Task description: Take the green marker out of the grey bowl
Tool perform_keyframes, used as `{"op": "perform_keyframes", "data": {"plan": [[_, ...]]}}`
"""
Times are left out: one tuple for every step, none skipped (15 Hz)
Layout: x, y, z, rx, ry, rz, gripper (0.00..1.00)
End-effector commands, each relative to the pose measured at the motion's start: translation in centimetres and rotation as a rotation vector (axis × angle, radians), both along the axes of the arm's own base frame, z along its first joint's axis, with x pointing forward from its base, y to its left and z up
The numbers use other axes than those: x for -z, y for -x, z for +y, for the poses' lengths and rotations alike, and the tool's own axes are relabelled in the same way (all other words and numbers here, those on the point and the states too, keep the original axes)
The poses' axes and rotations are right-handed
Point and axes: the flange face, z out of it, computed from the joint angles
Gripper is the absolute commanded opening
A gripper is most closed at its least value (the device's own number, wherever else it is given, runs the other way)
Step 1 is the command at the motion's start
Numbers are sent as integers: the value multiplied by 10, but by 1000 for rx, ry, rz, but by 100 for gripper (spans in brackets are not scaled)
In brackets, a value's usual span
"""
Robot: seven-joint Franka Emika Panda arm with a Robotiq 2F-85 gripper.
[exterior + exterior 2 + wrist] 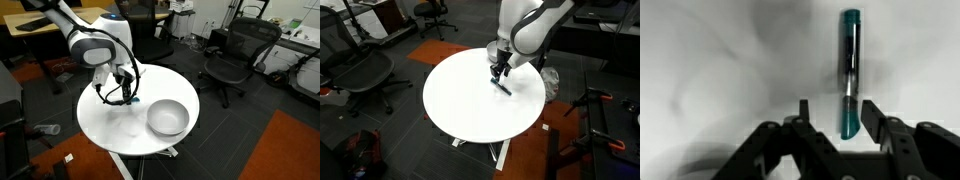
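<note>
The green marker lies on the white round table, outside the grey bowl. In the wrist view its darker end sits between my fingers, close to the right-hand one. My gripper is open and hangs just over the marker, holding nothing. In both exterior views the gripper points down at the table, with the marker just below it. The bowl stands at the table's near right in an exterior view, apart from the gripper. It looks empty. The bowl partly shows in the exterior view from the opposite side.
Black office chairs stand around the table. Desks line the back of the room. The table's edge lies well over a marker's length from the marker on the side nearest the arm.
</note>
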Motion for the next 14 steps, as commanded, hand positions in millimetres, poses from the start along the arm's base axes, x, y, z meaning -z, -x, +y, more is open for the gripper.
{"op": "perform_keyframes", "data": {"plan": [[-20,0,-3,-10,-25,-33,88],[-26,2,-4,-15,-28,-40,95],[-31,2,-5,-14,-30,-46,100],[-37,3,-6,-15,-31,-54,100],[-44,5,-7,-25,-34,-61,100],[-51,7,-8,-31,-34,-67,100],[-57,9,-8,-42,-35,-75,100],[-65,12,-9,-47,-34,-82,100],[-72,15,-10,-57,-33,-88,100],[-79,20,-11,-65,-32,-91,100],[-86,25,-11,-76,-28,-98,100],[-92,29,-12,-80,-27,-102,100],[-99,33,-13,-90,-26,-109,100],[-107,38,-13,-94,-24,-118,100]]}}
